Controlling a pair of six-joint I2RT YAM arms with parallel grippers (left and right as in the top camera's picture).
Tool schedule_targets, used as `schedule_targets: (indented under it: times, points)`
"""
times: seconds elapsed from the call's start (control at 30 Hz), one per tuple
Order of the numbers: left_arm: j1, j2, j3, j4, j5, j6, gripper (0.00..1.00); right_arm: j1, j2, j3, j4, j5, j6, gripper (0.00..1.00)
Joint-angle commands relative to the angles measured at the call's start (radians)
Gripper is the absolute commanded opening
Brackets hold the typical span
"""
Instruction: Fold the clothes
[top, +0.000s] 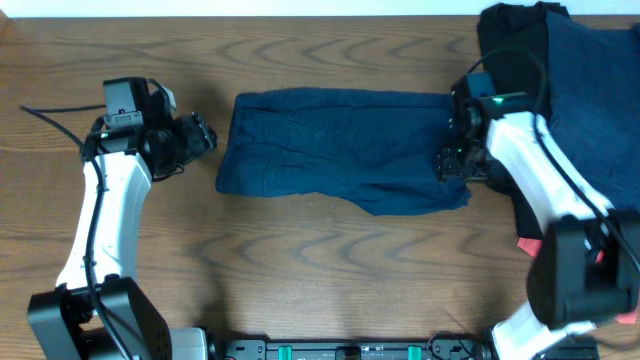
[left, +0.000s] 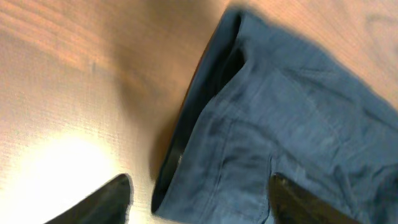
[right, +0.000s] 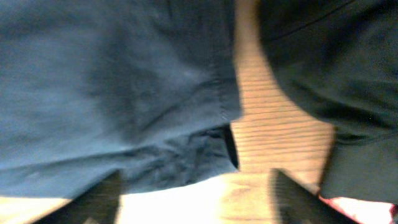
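Left fingers (left: 99, 202) parted beside navy shorts (top: 340, 150).

Overhead: straight down, whole worktop (top: 300, 260). Wrist cams: close, angled down, each on an opposite end of the shorts (top: 340, 150).

We see a wooden table (top: 330, 270) bearing navy shorts (top: 340, 150) spread at its middle, and a dark clothes pile (top: 590, 100) at its right edge.

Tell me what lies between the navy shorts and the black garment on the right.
Only a narrow strip of bare wooden table separates the shorts from the black garment; the right wrist view shows it.
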Motion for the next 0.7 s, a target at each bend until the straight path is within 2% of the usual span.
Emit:
schedule_targets:
  times: [0.0, 0.07, 0.17, 0.4, 0.6, 0.67]
  points:
    - [-0.032, -0.003, 0.009, 0.039, 0.001, 0.076, 0.81, -0.002, -0.109, 0.007, 0.043, 0.021, -0.010, 0.99]
    - [-0.051, 0.009, 0.009, 0.076, 0.001, 0.106, 0.82, -0.004, -0.146, 0.007, 0.104, 0.019, -0.020, 0.98]
    - [-0.071, 0.044, 0.009, 0.139, -0.003, 0.132, 0.83, -0.014, -0.172, 0.007, 0.206, -0.039, -0.090, 0.87]
    - [-0.083, 0.175, 0.009, 0.275, 0.002, 0.143, 0.82, -0.023, -0.160, 0.007, 0.244, -0.114, -0.104, 0.95]
    - [-0.118, 0.285, 0.009, 0.397, 0.002, 0.143, 0.78, -0.023, -0.160, 0.007, 0.234, -0.114, -0.104, 0.95]
    - [-0.133, 0.322, 0.009, 0.430, 0.002, 0.143, 0.74, -0.023, -0.160, 0.007, 0.227, -0.114, -0.104, 0.95]
